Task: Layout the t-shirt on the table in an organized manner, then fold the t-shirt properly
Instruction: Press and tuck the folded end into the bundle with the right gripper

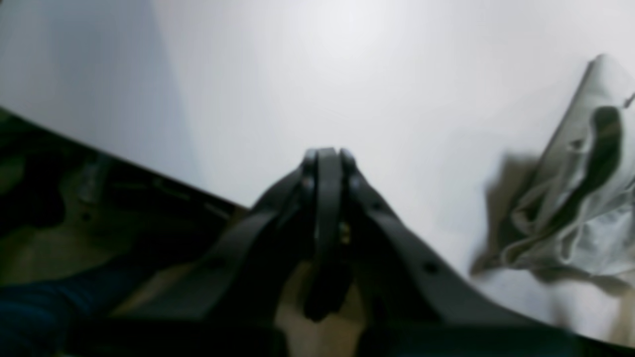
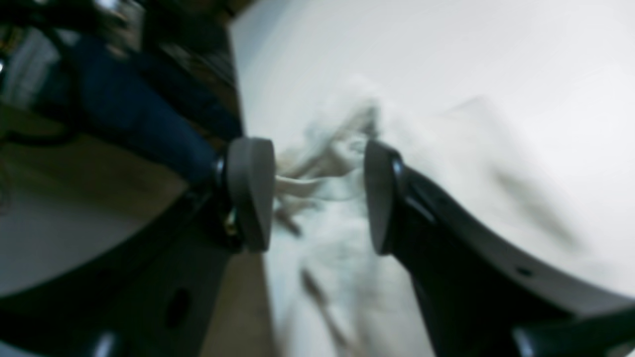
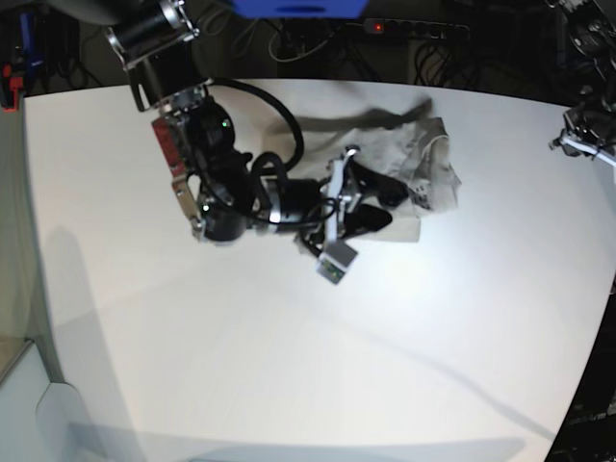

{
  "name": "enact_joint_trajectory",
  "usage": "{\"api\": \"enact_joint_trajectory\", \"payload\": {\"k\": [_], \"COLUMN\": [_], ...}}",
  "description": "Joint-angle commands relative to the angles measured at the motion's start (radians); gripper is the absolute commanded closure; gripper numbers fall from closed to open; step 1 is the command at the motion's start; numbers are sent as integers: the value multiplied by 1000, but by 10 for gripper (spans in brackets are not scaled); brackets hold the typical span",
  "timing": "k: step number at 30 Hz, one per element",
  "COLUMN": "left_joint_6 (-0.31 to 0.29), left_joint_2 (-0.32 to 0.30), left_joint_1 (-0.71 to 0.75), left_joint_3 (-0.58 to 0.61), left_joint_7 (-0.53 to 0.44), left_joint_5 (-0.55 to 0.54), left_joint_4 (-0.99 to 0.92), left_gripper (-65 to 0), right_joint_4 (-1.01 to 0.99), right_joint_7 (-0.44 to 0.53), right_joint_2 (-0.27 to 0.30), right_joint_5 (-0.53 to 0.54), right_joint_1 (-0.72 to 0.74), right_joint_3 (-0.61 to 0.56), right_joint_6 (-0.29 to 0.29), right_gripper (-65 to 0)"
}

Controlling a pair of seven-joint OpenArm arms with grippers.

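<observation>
**Inspector:** Although the table (image 3: 289, 385) offered ample bare white surface, the t-shirt (image 3: 423, 164) lay bunched in a crumpled heap toward its far side, not yet spread. That suggested the layout step was barely begun.

**Assistant:** And the arms?

**Inspector:** The right gripper (image 2: 320, 196) reached over the heap with its jaws apart; cloth showed in the gap between them, but neither pad appeared to pinch it. I judged it was placed there to take a fresh hold for spreading.

**Assistant:** The other one?

**Inspector:** The left gripper (image 1: 326, 158) was fully closed on nothing, held above bare table well clear of the shirt, probably parked to keep out of the way.
</observation>
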Motion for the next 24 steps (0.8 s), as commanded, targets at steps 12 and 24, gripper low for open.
{"api": "enact_joint_trajectory", "payload": {"k": [12,24], "left_joint_6": [-2,-2], "left_joint_2": [8,8], "left_joint_1": [40,46], "left_joint_3": [-6,-6], "left_joint_7": [-14,-16], "left_joint_5": [-10,-10], "left_joint_4": [46,48], "left_gripper": [-5,-5], "right_joint_4": [-180,-267], "right_joint_7": [61,194], "right_joint_2": [23,59], "right_joint_5": [29,29], "right_joint_1": [195,207], "right_joint_3": [-4,-236], "right_joint_6": [6,6], "right_gripper": [-381,-381]}}
